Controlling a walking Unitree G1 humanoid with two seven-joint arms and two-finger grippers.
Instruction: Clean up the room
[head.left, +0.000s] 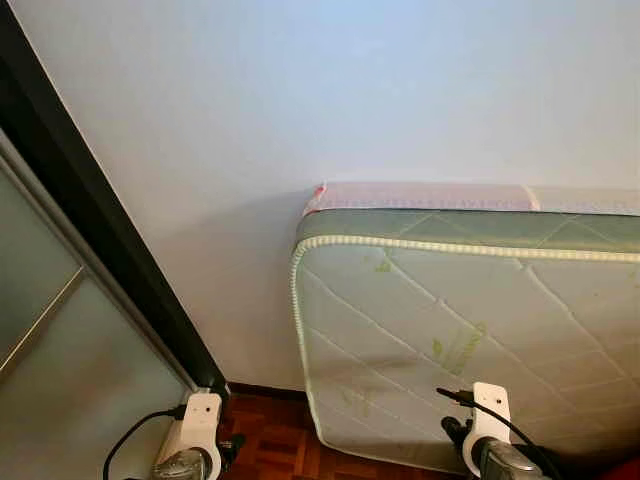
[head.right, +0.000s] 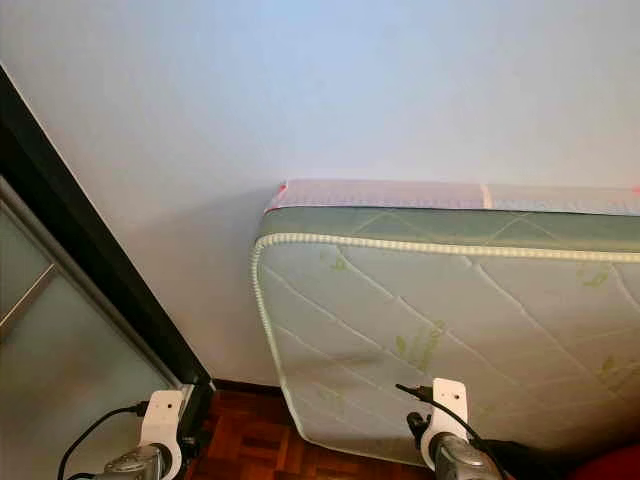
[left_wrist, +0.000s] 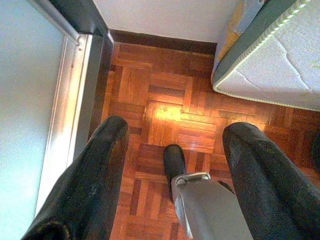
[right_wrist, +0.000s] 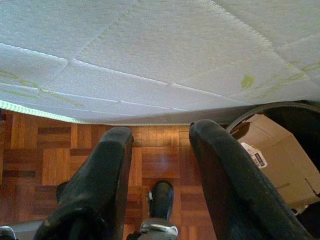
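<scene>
both pincers (left_wrist: 172, 145) (right_wrist: 160, 137) gape beside mattress (head.left: 470, 330) standing lengthwise on edge.

Silver forearms ended in white wrist blocks (head.left: 202, 418) fed by black cables. Each gripper (left_wrist: 175, 165) bore two long, matte black fingers (right_wrist: 100, 185); a dark, perhaps rubber, foot lay between them.

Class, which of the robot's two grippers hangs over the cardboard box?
The right gripper: its wrist view shows the cardboard box beside the mattress; the left gripper hangs above parquet floor.
</scene>
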